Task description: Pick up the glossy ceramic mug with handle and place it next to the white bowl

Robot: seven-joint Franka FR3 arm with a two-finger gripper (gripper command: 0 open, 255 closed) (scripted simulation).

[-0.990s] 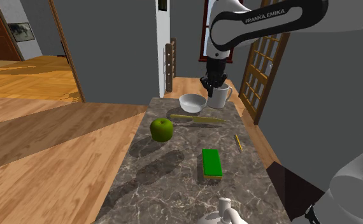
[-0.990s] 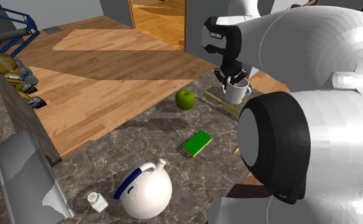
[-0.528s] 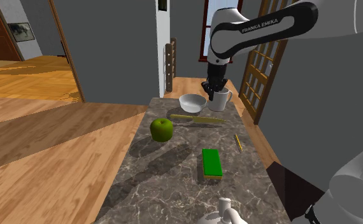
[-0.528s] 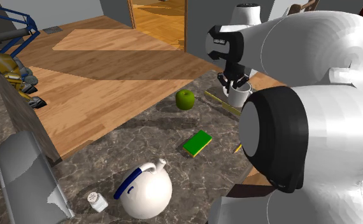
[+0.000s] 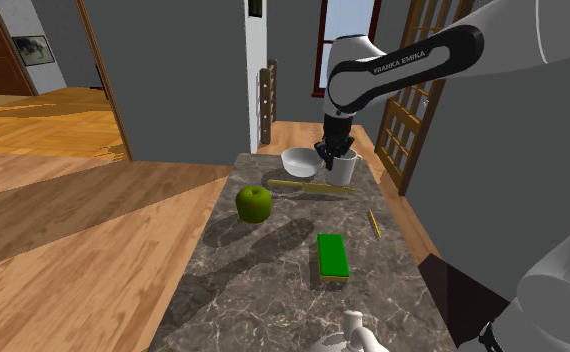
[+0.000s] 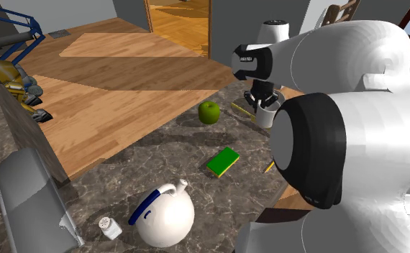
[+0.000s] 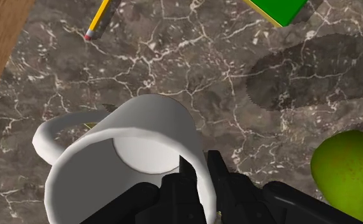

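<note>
Lower now than a second ago, the arm has brought the white mug (image 5: 344, 170) down and closer to the white bowl (image 5: 301, 160). The mug hangs or stands just beside the bowl, on the side away from the green apple (image 5: 254, 203). From the shoulder view I cannot tell whether its base already touches the marble tabletop (image 5: 263, 270), nor whether mug and bowl touch.

The jaws are clamped on the mug's wall at the rim, one black finger (image 7: 188, 175) inside the cup and the other outside it. The handle (image 7: 51, 130) juts out on roughly the opposite side of the rim from that pinch. A yellow pencil (image 7: 97, 22) lies on the tabletop farther from the bowl than the mug, well apart from both.

Judging by its look, the mug is stiff and will not give under the pinch, but its glossy surface is likely slippery. A hold on one side of the rim carries the weight off-centre, so the cup could tilt or slide in the grip. It would probably chip if knocked against the bowl or dropped. The rim wall seems a fair place to hold. The handle is the other option, though it looks awkward for two straight fingers. A gentle, upright set-down suits it best.
</note>
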